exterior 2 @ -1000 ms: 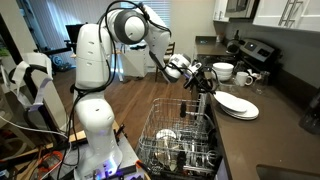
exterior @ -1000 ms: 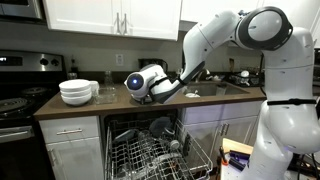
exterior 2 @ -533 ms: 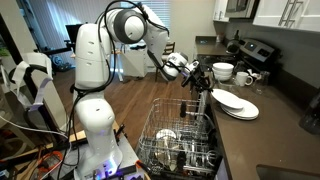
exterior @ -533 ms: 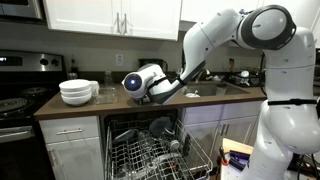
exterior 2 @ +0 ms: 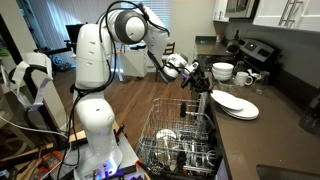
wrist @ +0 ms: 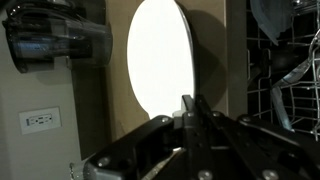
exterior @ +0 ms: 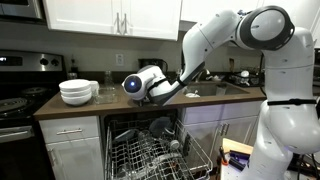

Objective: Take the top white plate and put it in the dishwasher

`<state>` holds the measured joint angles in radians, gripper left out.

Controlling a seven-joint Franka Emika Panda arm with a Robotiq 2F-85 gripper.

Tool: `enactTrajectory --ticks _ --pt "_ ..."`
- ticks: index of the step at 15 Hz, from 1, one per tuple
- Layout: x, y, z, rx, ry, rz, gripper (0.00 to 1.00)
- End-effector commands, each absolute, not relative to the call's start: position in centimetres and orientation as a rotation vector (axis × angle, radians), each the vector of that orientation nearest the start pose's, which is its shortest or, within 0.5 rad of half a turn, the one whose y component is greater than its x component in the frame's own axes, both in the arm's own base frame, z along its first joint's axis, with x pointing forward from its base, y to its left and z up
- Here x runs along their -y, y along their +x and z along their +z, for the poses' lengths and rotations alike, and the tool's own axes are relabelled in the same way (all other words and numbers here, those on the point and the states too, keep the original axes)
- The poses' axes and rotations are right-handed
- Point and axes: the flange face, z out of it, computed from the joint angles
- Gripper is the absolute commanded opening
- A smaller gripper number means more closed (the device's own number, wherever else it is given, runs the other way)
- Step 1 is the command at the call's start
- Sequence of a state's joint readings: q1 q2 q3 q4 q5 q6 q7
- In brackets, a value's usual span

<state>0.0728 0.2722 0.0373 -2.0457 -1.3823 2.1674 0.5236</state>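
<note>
The top white plate (wrist: 160, 50) fills the middle of the wrist view as a bright oval. My gripper (wrist: 190, 112) is shut on its rim. In an exterior view the gripper (exterior 2: 207, 88) holds the near edge of the plate (exterior 2: 232, 101), which is tilted up off the like plates (exterior 2: 243, 112) under it on the counter. In an exterior view the arm hides the plate. The dishwasher (exterior: 140, 155) stands open below the counter with its wire rack (exterior 2: 178, 135) pulled out. The rack also shows in the wrist view (wrist: 290, 80).
Stacked white bowls (exterior: 77, 92) sit on the counter near the stove (exterior: 15, 103); they also show in an exterior view (exterior 2: 223, 71) next to mugs (exterior 2: 246, 78). A dark appliance (wrist: 55, 40) and a wall outlet (wrist: 38, 120) show in the wrist view.
My gripper has shifted slightly, and the held edge of the top plate has moved a little with it, no higher than before.
</note>
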Motion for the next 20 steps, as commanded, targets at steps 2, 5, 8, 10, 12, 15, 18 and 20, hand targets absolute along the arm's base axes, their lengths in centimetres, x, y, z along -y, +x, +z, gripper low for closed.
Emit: enactTrajectory --ticks 2,5,8,10,12,15,18,20 --pt "-3.8 58.9 32.6 -0.499 1.966 0.269 0.05" --pt "-5.2 58.2 32.6 -0.455 1.916 0.279 0.05" --pt "-7.0 57.2 32.4 -0.435 1.882 0.285 0.05" --pt "-8.3 56.5 32.3 -0.48 1.913 0.289 0.05" --pt "-8.3 57.2 31.0 -0.493 1.933 0.267 0.05" --pt "-8.6 57.1 31.0 -0.499 1.932 0.27 0.05" --pt "-9.4 56.6 30.7 -0.471 1.919 0.259 0.05" --pt "-10.3 56.0 30.1 -0.463 1.91 0.26 0.05"
